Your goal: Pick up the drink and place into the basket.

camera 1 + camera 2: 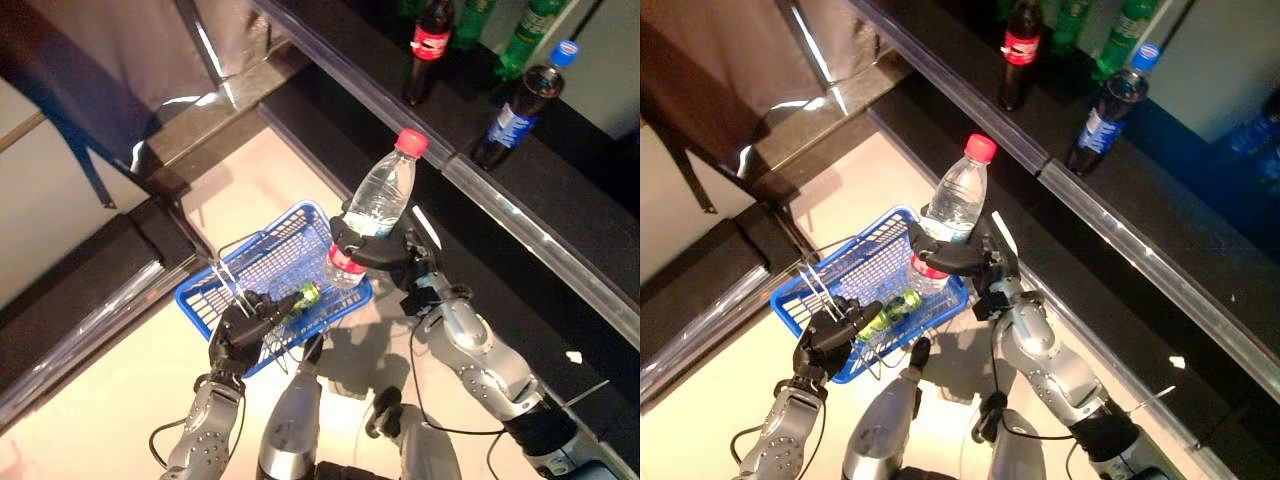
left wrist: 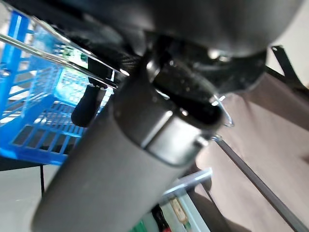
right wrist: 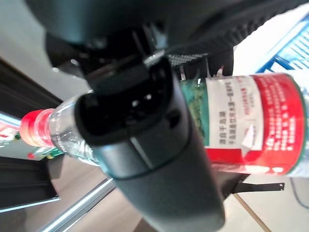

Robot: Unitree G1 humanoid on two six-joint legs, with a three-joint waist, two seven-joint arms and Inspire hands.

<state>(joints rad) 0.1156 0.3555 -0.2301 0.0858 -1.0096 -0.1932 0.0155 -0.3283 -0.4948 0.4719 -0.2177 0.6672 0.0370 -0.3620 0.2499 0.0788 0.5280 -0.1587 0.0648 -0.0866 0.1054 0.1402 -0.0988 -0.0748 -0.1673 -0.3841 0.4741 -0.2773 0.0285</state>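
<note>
My right hand (image 1: 375, 248) is shut on a clear water bottle (image 1: 380, 200) with a red cap and red label, held upright over the right end of the blue basket (image 1: 270, 275). The bottle's label shows close up in the right wrist view (image 3: 251, 125), with my thumb (image 3: 145, 140) wrapped across it. My left hand (image 1: 240, 330) is shut on the thin wire handles (image 1: 232, 285) and holds the blue basket up off the floor. A green drink (image 1: 300, 298) lies inside the basket. The basket's blue mesh (image 2: 43, 111) also shows in the left wrist view.
A dark shelf (image 1: 520, 200) runs diagonally at the right, edged by a clear rail. On it stand a cola bottle with a red label (image 1: 428, 45), a dark bottle with a blue cap (image 1: 520, 110) and green bottles (image 1: 530, 30). A dark low ledge (image 1: 90, 290) lies at the left.
</note>
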